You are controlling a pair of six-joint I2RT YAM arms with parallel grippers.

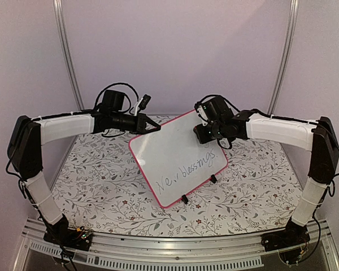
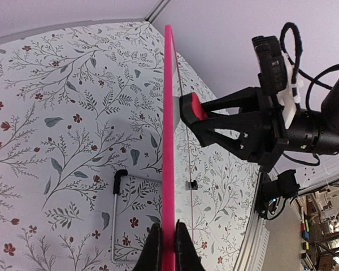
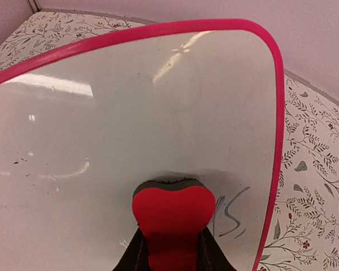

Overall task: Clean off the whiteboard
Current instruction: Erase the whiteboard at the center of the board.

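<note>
From above, a single whiteboard [image 1: 175,148] lies at the middle of the floral-patterned table [image 1: 101,169] between the two arms. Its pink-red rim is turned askew, so one corner points toward the near edge. On its face is one line of dark handwriting that reads "New blessings", running along the lower right side from near-left up to far-right. The rest of the face is bare. Two small black clip feet [image 1: 185,199] sit on that same lower edge. The left gripper [image 1: 152,129] is clamped shut on the board's far-left edge, and the right gripper [image 1: 199,134] is over the far-right part of the face. In the left wrist view the board is edge-on, a pink line running straight up the picture, with both fingers [image 2: 154,248] of that claw pinched tight on the rim at the bottom. Further up, the right claw presses one red eraser [image 2: 193,107] flat against the white face. In the right wrist view the jaws stand narrowly apart and grip the eraser by its sides, its dark felt edge on the board. Beside it to the right are the strokes "gs", and faint smudges lie at the left.
</note>
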